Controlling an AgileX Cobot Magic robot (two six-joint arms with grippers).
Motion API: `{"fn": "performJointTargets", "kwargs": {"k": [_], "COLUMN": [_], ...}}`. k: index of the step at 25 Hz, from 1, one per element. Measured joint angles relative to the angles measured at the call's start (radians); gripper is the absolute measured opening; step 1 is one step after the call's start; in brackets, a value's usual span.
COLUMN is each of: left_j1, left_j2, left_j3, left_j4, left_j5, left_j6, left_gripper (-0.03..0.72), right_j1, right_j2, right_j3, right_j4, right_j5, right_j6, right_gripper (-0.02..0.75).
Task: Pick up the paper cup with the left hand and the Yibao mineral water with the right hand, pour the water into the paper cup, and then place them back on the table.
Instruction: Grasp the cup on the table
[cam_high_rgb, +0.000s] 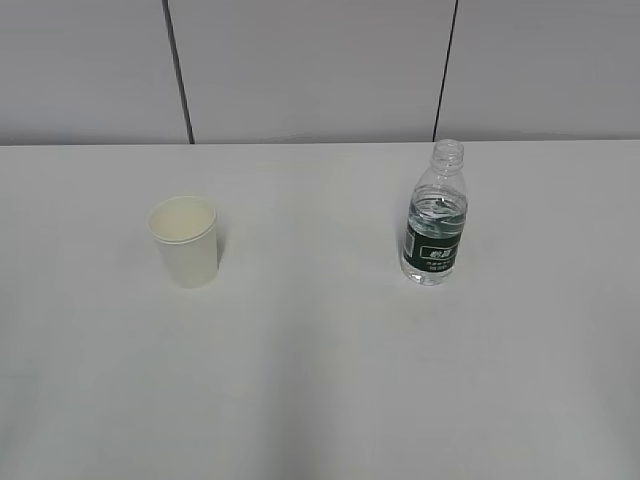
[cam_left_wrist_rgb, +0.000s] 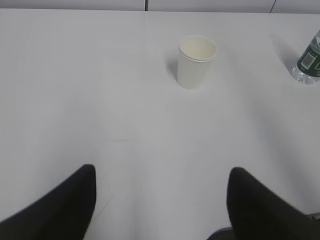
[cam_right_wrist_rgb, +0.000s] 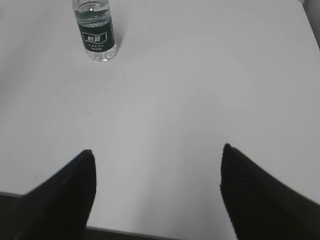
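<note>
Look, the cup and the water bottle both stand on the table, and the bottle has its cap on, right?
Not quite. The paper cup and the Yibao mineral water do both stand upright on the table, but the bottle has no cap: the exterior view shows its bare threaded neck open.

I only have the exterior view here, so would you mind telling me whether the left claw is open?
Observer: Yes, the left claw is open, and the paper cup stands ahead of it, slightly right.
Operator: And the right one?
Observer: The right claw is open too, holding nothing.
Operator: Is the bottle lined up with it?
Observer: No, the Yibao mineral water stands ahead, off to the left in the right wrist view.
</note>
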Motion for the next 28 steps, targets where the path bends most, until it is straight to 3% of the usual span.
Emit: {"fn": "performJointTargets", "kwargs": {"k": [6,10,12,17,18,20,22,23,27,28], "left_j1": [0.000,0.000,0.000,0.000,0.000,0.000,0.000,0.000,0.000,0.000], "left_j2": [0.000,0.000,0.005,0.091,0.119,0.175,0.241,0.268,0.392,0.423], "left_j3": [-0.009,-0.026,-0.026,-0.026,-0.026,-0.026,-0.026,-0.026,-0.026,-0.026], "left_j4": [-0.002,-0.003,-0.003,0.000,0.001,0.003,0.005,0.006,0.025,0.032], "left_j5": [-0.010,-0.116,-0.176,-0.344,-0.379,-0.443,-0.518,-0.554,-0.729,-0.780], "left_j6": [0.000,0.000,0.000,0.000,0.000,0.000,0.000,0.000,0.000,0.000], "left_gripper": [0.496,0.496,0.496,0.496,0.496,0.496,0.496,0.496,0.496,0.496], "right_j1": [0.000,0.000,0.000,0.000,0.000,0.000,0.000,0.000,0.000,0.000], "right_j2": [0.000,0.000,0.059,0.112,0.193,0.242,0.242,0.340,0.353,0.440], "right_j3": [-0.017,-0.017,-0.019,-0.019,-0.019,-0.019,-0.019,-0.019,-0.019,-0.019], "right_j4": [0.000,0.000,0.000,0.000,0.000,0.000,0.000,0.000,0.000,0.000], "right_j5": [-0.122,-0.122,-0.277,-0.360,-0.463,-0.520,-0.520,-0.640,-0.658,-0.787], "right_j6": [0.028,0.028,0.041,0.041,0.041,0.041,0.041,0.041,0.041,0.041], "right_gripper": [0.571,0.571,0.571,0.571,0.571,0.571,0.571,0.571,0.571,0.571]}}
